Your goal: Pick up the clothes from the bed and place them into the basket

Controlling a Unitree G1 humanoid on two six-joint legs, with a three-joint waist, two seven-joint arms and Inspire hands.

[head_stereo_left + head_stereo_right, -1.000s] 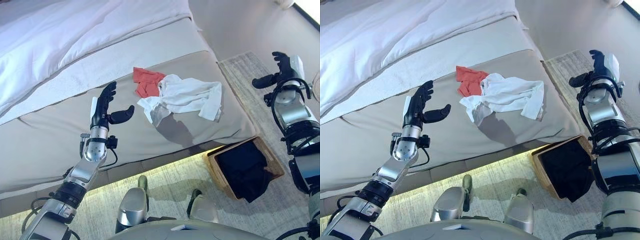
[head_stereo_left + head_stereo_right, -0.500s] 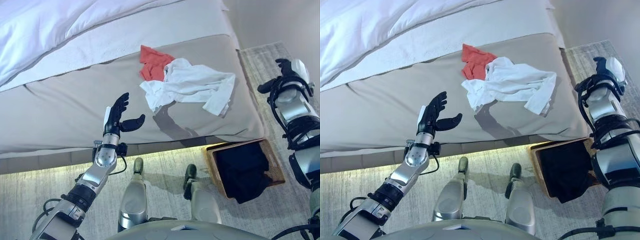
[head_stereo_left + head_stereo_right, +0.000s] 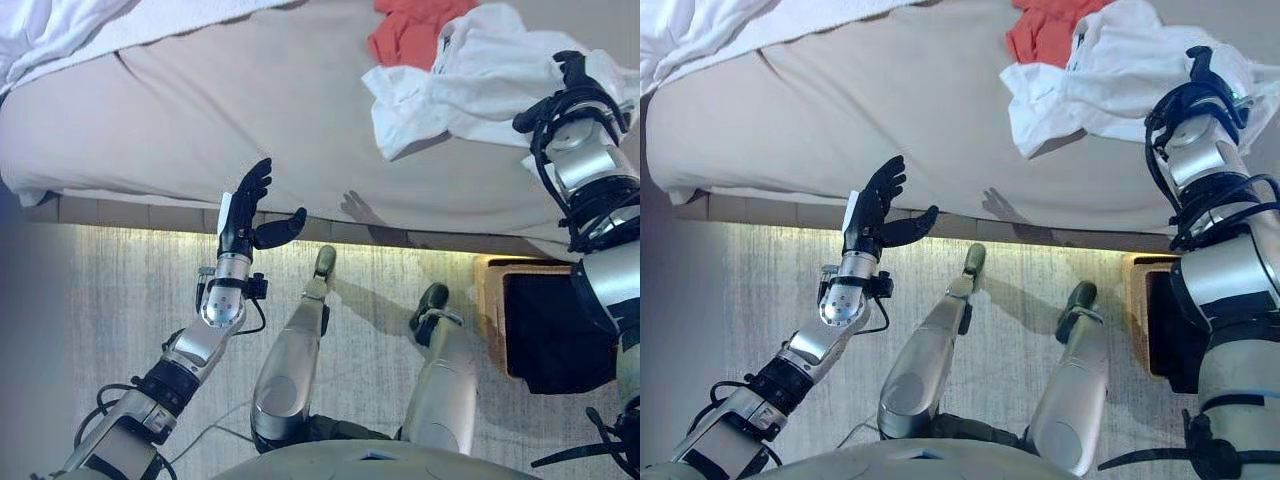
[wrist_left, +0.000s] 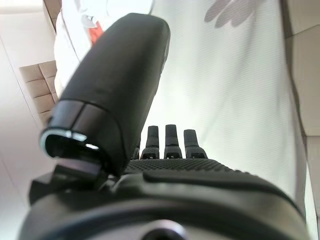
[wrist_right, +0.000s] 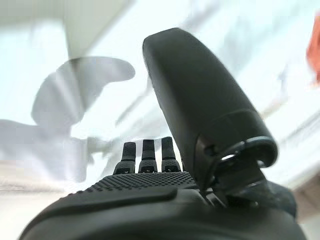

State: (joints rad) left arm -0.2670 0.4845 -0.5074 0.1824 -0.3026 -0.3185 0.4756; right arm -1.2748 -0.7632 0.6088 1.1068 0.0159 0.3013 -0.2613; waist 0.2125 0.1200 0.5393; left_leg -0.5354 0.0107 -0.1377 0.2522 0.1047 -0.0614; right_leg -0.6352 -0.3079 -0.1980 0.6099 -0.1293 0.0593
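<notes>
White garment (image 3: 480, 75) crumpled on the beige bed (image 3: 250, 110), near its foot-end edge, touching and partly overlapping an orange-red garment (image 3: 405, 35) lying just beyond it toward the top of the head views. Both still on the mattress, neither one held. Left hand (image 3: 243, 210) raised near the bed's edge, well apart from the clothes, fingers straight and spread, thumb sticking out sideways, nothing in its grasp; same straight fingers seen from its own wrist camera, with bare bedcover past them. Right hand (image 3: 572, 78) up over the white garment's near side, fingers extended in its wrist view (image 5: 145, 155) and holding nothing; whether touching the cloth or hovering just above it, cannot tell. Wicker basket (image 3: 493, 305) on the pale carpet (image 3: 100, 300) beside the bed, at the robot's right, with dark cloth (image 3: 555, 325) already lying inside. White duvet (image 3: 40, 30) bunched at the far upper left corner of the bed.
</notes>
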